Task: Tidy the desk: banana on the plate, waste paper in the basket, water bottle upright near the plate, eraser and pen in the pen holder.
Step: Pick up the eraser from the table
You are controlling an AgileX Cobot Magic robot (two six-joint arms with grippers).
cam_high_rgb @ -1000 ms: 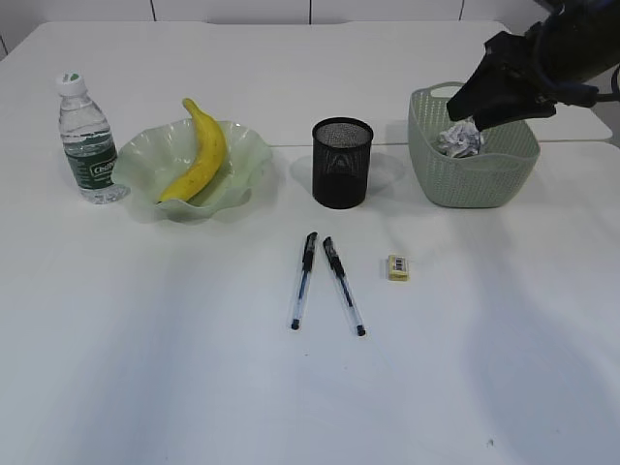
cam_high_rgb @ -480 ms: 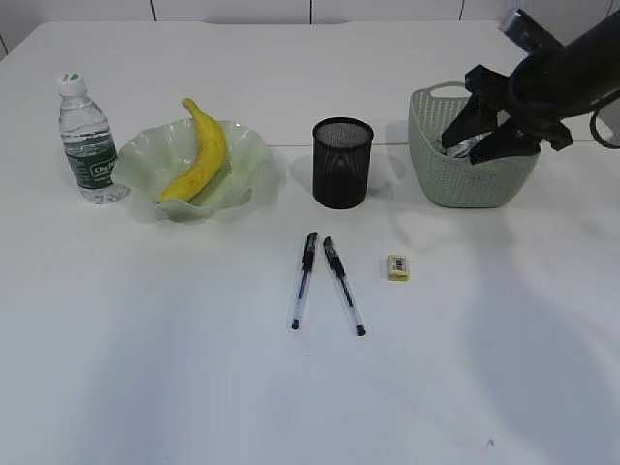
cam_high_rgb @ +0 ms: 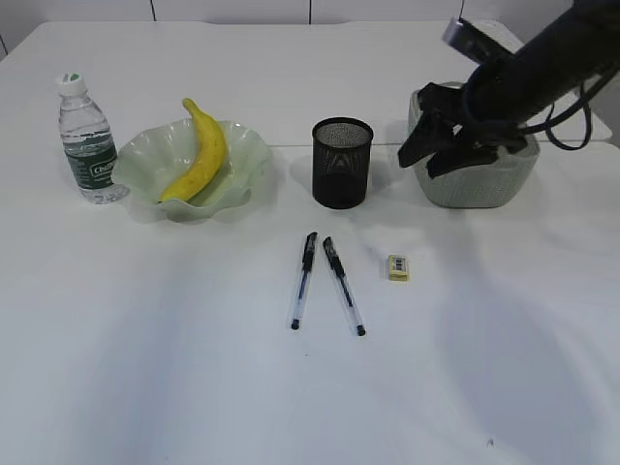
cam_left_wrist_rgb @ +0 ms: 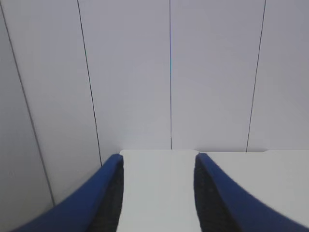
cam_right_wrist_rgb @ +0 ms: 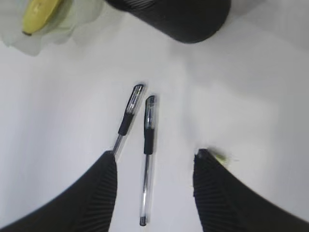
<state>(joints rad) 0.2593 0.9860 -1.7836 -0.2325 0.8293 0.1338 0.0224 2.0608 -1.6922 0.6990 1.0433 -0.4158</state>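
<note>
Nearest you on the desk point(cam_high_rgb: 194, 368) lay two pens point(cam_high_rgb: 303, 279), the eraser point(cam_high_rgb: 397, 267) at their 3 o'clock. Beyond: pen holder point(cam_high_rgb: 342, 162); at its 9 o'clock, banana point(cam_high_rgb: 201, 150) on plate point(cam_high_rgb: 247, 160), water bottle point(cam_high_rgb: 85, 140) upright; at 3 o'clock, basket point(cam_high_rgb: 484, 179). Your right gripper point(cam_high_rgb: 438, 155) hung half-open and empty before the basket; left gripper point(cam_left_wrist_rgb: 159, 193) likewise, holding nothing.

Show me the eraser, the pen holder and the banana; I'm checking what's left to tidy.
eraser point(cam_high_rgb: 398, 267): exterior view, middle of its labelled top.
pen holder point(cam_high_rgb: 342, 174): exterior view, front of the mesh wall.
banana point(cam_high_rgb: 204, 155): exterior view, middle of its curved body.
</note>
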